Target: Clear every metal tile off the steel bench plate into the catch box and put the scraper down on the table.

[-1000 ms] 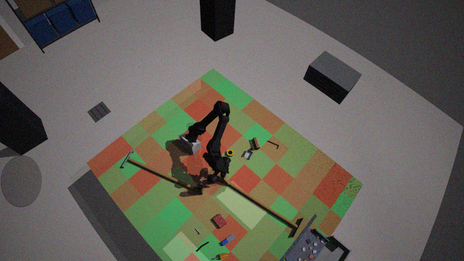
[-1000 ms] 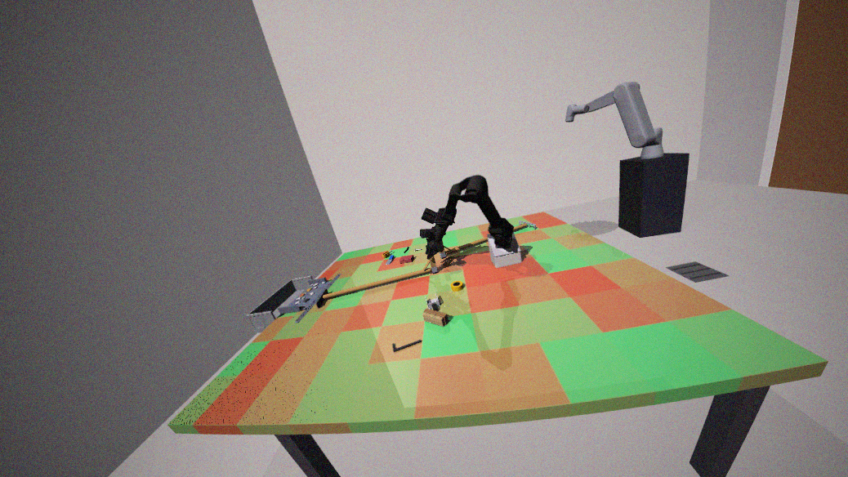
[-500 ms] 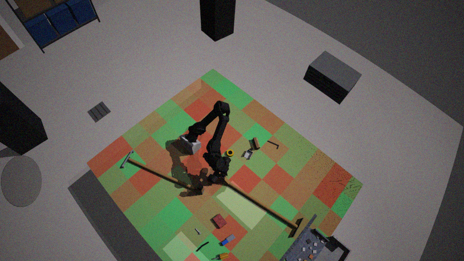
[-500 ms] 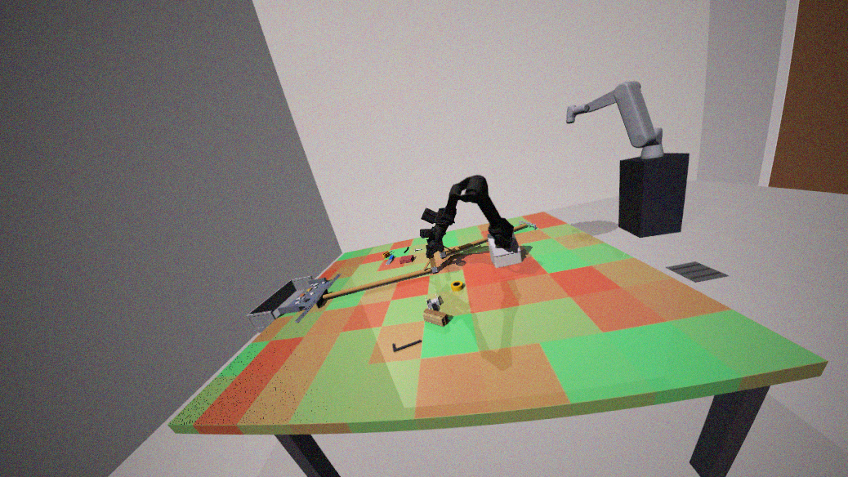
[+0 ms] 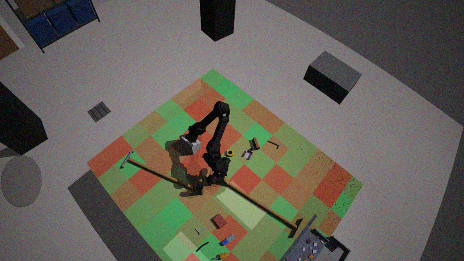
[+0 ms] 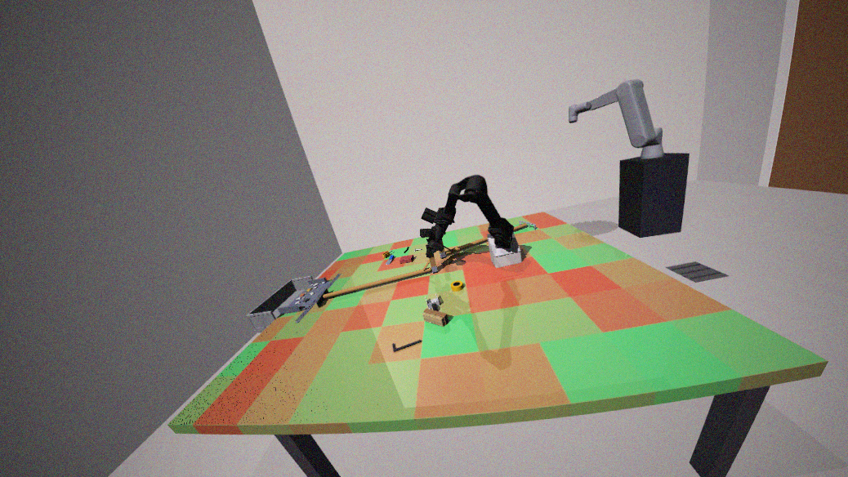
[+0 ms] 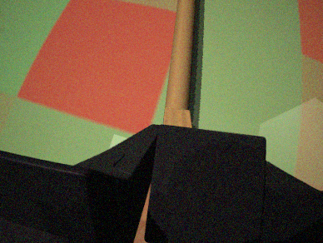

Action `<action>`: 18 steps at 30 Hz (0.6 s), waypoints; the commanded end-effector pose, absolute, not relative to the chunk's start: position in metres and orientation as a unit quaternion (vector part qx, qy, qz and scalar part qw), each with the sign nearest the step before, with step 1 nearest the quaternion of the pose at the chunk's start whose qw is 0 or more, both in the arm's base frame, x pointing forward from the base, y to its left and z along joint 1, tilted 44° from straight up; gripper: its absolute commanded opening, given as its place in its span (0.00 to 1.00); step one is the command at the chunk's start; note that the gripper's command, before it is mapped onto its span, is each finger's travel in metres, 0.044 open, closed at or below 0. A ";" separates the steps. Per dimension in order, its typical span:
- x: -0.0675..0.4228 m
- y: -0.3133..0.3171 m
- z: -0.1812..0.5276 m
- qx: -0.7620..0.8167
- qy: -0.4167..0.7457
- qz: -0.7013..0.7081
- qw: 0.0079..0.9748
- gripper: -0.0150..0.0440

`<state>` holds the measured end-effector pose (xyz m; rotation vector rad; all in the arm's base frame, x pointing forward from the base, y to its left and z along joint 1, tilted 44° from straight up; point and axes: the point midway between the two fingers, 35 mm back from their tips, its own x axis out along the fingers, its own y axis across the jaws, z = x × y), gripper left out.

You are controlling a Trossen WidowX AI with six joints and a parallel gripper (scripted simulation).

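The long scraper point(image 5: 259, 204) point(image 6: 379, 283) lies across the table, a wooden pole with a dark blade point(image 5: 297, 228) at the near edge of the steel bench plate point(image 5: 293, 251) point(image 6: 308, 295). Several small metal tiles point(image 5: 308, 247) lie on the plate. The catch box point(image 5: 339, 250) point(image 6: 268, 305) stands at the plate's far end. My gripper point(image 5: 217, 179) point(image 6: 435, 266) point(image 7: 185, 136) is down at the middle of the pole and shut on the scraper's dark grip block. In the wrist view the pole point(image 7: 179, 71) runs straight away from the fingers.
A yellow tape roll point(image 5: 229, 153) point(image 6: 456, 286), a wooden block point(image 5: 255, 142) point(image 6: 435, 318), an Allen key point(image 5: 273, 143) point(image 6: 406, 345), a red block point(image 5: 219, 220), a blue piece point(image 5: 228, 239), a bolt point(image 5: 197, 231) and a screwdriver point(image 5: 220, 256) lie around. The arm's white base point(image 5: 190, 145) stands behind the pole.
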<state>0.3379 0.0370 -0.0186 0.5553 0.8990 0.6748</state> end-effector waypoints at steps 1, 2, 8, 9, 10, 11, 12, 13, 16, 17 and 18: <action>0.342 0.030 -0.023 0.258 0.422 0.306 0.814 0.25; 0.342 0.029 -0.023 0.259 0.422 0.305 0.814 0.25; 0.345 0.023 -0.028 0.261 0.425 0.299 0.814 0.25; 0.345 0.023 -0.029 0.261 0.426 0.298 0.814 0.25; 0.345 0.022 -0.030 0.262 0.426 0.297 0.814 0.25; 0.346 0.021 -0.031 0.262 0.427 0.295 0.814 0.25; 0.346 0.020 -0.031 0.263 0.427 0.294 0.814 0.25; 0.346 0.019 -0.032 0.263 0.428 0.293 0.814 0.25; 0.347 0.016 -0.035 0.265 0.430 0.289 0.813 0.25; 0.347 0.015 -0.036 0.265 0.430 0.288 0.813 0.25; 0.347 0.014 -0.036 0.266 0.431 0.287 0.813 0.25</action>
